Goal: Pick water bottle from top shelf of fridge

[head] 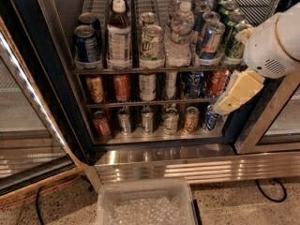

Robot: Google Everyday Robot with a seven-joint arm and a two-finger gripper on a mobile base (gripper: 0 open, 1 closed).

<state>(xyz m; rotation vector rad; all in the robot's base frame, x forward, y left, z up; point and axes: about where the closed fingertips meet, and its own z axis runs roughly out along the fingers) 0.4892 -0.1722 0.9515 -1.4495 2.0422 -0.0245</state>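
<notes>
Here, in the one camera view, the water bottle (180, 39) stands upright at the front of the top shelf (131, 71) of the fridge (51, 88). It sits in a lane right of middle, with a green-and-white can (152, 42) close on its left and a tilted blue-and-red can (211, 37) close on its right. A second clear bottle stands just behind it, and the dark-liquid bottle (118, 34) is two lanes further left. The gripper (233, 96) hangs from the white arm (274, 43) at the cooler's right side, in front of the lower racks of cans and below shelf level, well apart from the bottle; it is fully open. The bottle is probably fairly light, its thin ribbed wall likely to give under a hard squeeze, though the ribs should help against slipping. The ribbed mid-body, above the clear front stop and below the shoulder, looks the soundest hold, and the neighbouring cans leave little room on either side.
</notes>
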